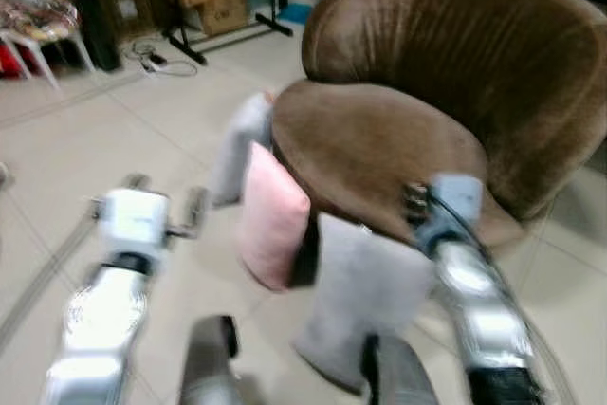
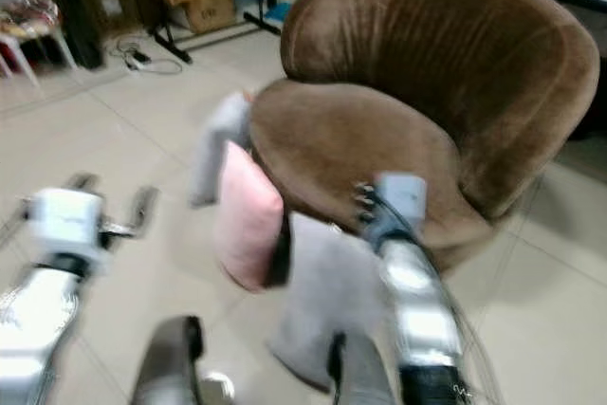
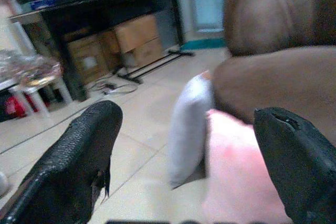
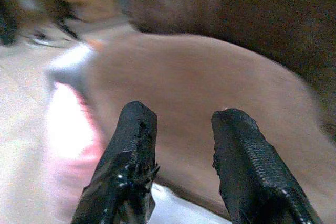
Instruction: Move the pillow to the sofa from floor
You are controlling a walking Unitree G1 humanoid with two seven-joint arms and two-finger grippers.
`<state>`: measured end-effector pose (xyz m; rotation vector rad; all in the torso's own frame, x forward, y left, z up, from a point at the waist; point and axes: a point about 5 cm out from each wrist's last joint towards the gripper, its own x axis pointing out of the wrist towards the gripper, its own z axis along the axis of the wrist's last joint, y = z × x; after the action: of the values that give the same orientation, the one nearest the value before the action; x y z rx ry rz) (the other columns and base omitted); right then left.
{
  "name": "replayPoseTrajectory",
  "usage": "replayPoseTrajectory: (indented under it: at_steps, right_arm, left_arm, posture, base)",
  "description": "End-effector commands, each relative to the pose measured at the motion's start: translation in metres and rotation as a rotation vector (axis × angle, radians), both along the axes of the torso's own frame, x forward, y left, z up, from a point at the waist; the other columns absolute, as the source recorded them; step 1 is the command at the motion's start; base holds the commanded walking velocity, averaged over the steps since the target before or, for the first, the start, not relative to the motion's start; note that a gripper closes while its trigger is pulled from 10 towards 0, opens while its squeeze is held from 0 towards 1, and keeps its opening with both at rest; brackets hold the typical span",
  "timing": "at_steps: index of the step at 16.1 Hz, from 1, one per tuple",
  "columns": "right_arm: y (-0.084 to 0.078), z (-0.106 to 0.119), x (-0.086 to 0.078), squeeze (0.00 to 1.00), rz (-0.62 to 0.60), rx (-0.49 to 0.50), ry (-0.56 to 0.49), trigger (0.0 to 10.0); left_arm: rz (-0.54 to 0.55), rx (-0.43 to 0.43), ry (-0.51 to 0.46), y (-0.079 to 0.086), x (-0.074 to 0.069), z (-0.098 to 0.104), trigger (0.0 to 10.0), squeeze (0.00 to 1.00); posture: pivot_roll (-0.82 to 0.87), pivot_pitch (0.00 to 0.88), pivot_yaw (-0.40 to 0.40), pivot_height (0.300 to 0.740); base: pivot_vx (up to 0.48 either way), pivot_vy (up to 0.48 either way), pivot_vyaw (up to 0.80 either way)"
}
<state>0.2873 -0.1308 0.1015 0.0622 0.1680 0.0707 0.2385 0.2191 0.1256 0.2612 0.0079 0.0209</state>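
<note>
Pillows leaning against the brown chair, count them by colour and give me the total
Pink pillow: 1
Grey pillows: 2, the near one in front of the seat, the far one behind the pink one
Total: 3, all standing on the floor against the brown chair

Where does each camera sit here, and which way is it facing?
Left eye, on the head: looks down at the brown sofa, floor pillows, both silver arms.
Right eye: same scene, pink pillow leaning on the sofa.
Left wrist: along open left gripper toward the pink and grey pillow.
Right wrist: along open right gripper over the sofa seat.
All four share sofa and pink pillow.
</note>
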Motion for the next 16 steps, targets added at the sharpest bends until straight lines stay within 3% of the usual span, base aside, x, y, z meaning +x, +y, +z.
replayPoseTrajectory:
  at_steps: [1, 3, 9, 16]
  right_arm:
    - [-0.0134, -0.0050, -0.0028, 0.00, -0.035, -0.010, 0.022, 10.0]
    - [-0.0110, -0.0077, -0.0036, 0.00, -0.013, -0.033, 0.038, 10.0]
    - [-0.0102, -0.0098, -0.0049, 0.00, -0.013, 0.018, 0.049, 10.0]
    - [-0.0094, -0.0110, -0.0037, 0.00, -0.001, -0.017, 0.058, 10.0]
  left_arm:
    - [-0.027, -0.009, 0.010, -0.0112, 0.0009, -0.0034, 10.0, 0.00]
    - [-0.026, -0.006, 0.010, -0.0118, 0.0014, -0.0038, 10.0, 0.00]
    - [-0.027, 0.000, 0.010, -0.0121, 0.0023, -0.0043, 10.0, 0.00]
    - [-0.030, -0.012, 0.004, -0.0138, 0.0029, -0.0050, 10.0, 0.00]
  posture:
    - [-0.01, 0.000, -0.039, 0.495]
    - [-0.01, 0.000, -0.039, 0.495]
    - [-0.01, 0.000, -0.039, 0.430]
    - [-0.01, 0.000, -0.045, 0.370]
  base:
    - [0.000, 0.000, 0.00]
    - [0.000, 0.000, 0.00]
    - [0.000, 0.000, 0.00]
    - [0.000, 0.000, 0.00]
